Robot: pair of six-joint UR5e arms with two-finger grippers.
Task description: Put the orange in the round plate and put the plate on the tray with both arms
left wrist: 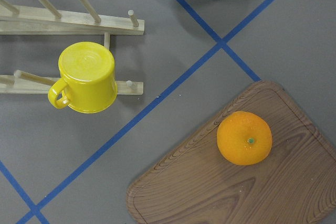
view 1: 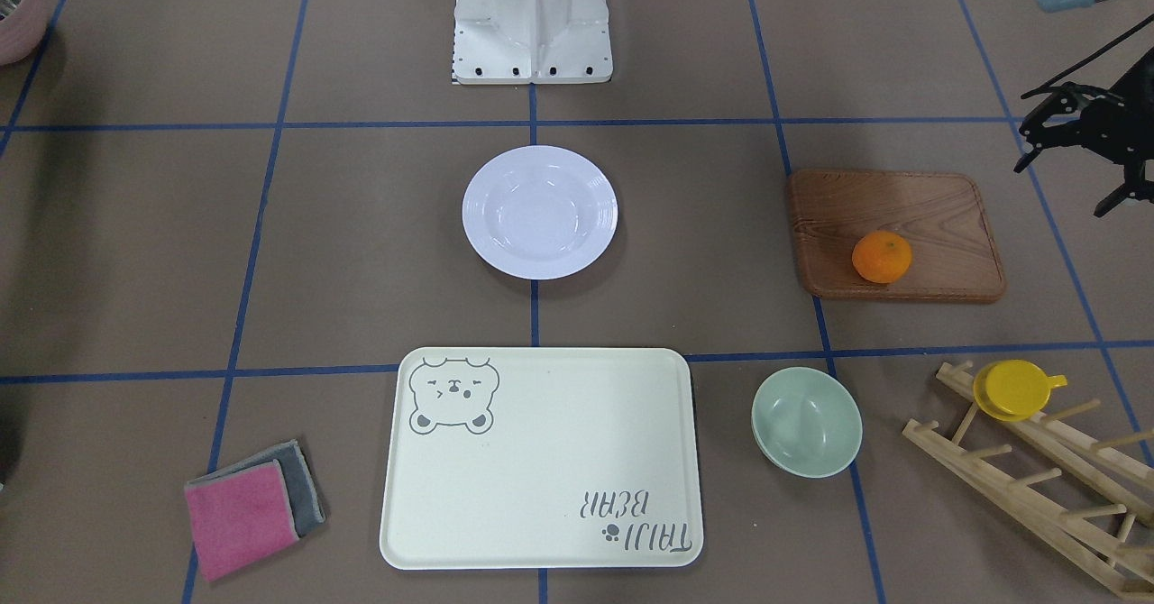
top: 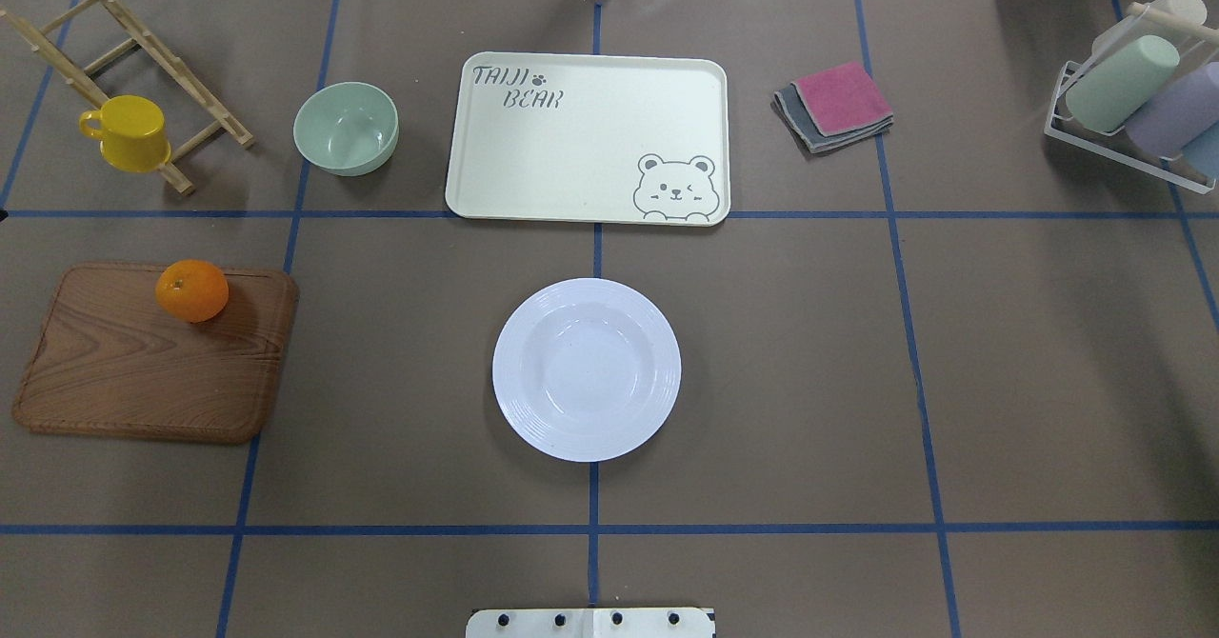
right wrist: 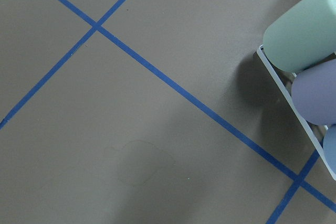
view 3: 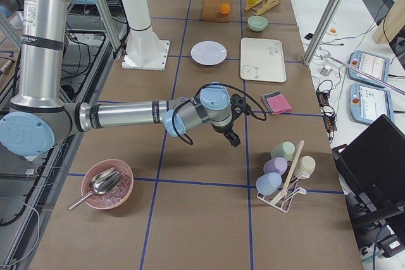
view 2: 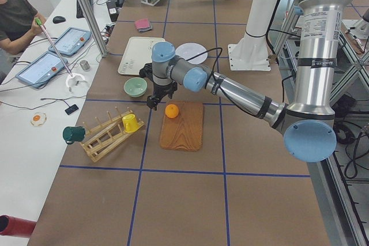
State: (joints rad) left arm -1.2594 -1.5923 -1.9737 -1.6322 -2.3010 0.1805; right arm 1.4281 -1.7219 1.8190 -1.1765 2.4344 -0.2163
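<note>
Overhead exterior: the orange (top: 191, 289) is seen on the board (top: 143, 371), with the plate (top: 657, 368) and tray (top: 571, 143) empty, so pickup is judged not yet begun. The left pincer (view 1: 1064, 185), held apart, must be brought over and lowered onto the orange. The right pincer (view 3: 231, 137) is apart.

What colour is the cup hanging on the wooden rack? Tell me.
Yellow cup; clearest in the left wrist view.

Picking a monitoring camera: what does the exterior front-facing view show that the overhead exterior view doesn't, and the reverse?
Only front-facing: the left gripper, at the frame edge beyond the wooden board, and part of a pink bowl. Only overhead: racked pastel cups. Both: the orange on the wooden board, the empty round plate, the tray, green bowl, yellow cup and cloths.
</note>
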